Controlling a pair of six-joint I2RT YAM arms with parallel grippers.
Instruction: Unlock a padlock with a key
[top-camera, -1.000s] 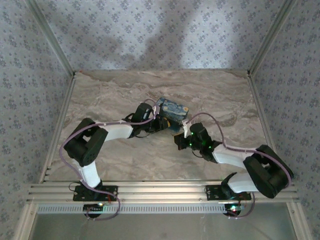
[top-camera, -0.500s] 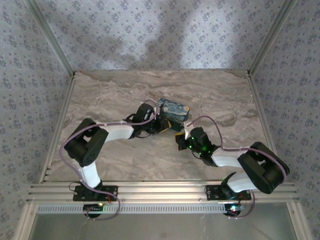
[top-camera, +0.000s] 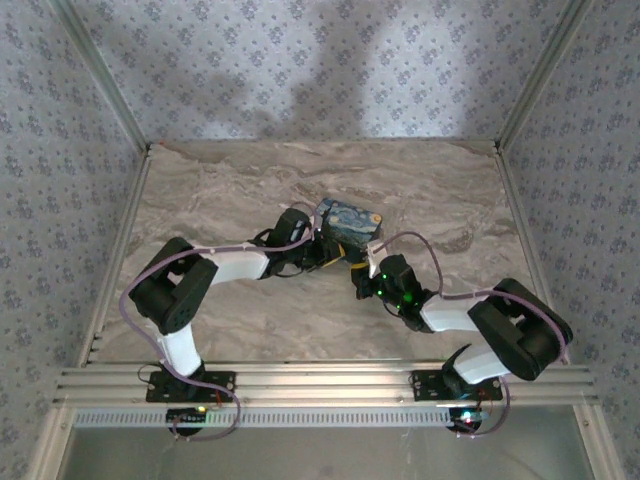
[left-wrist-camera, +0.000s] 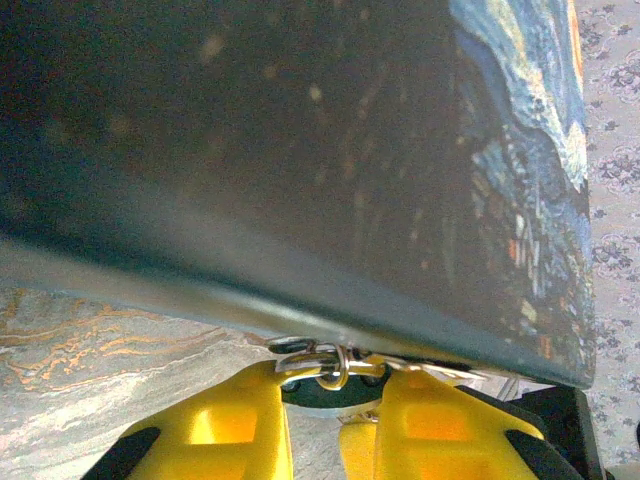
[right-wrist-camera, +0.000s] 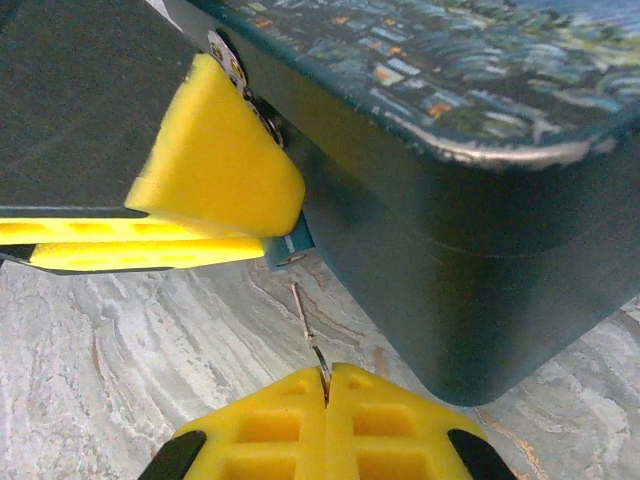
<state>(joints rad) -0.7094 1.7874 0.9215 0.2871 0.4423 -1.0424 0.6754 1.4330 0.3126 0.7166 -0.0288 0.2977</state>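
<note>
One sec. of change: the right arm's elbow has swung in along the table's (top-camera: 220, 190) near edge, and the right gripper (right-wrist-camera: 327, 378), pads pressed together on the key (right-wrist-camera: 305, 318), has crept up toward the tin (top-camera: 347, 222). The left gripper (left-wrist-camera: 335, 385) hasn't budged. It is pinching the padlock (right-wrist-camera: 288, 247) at the tin's near side, approx. mid-table. Key tip sits just short of the lock body, not in yet. My read: approach nearly done, insertion next, tip alignment the risk.

Overhead view evenly lit, soft and low-res, broad blurry shadows on back wall (top-camera: 330, 90), left wrist view mostly dark, tin (left-wrist-camera: 250, 150) out of focus, right wrist view bright, key (right-wrist-camera: 303, 315) sharp.
</note>
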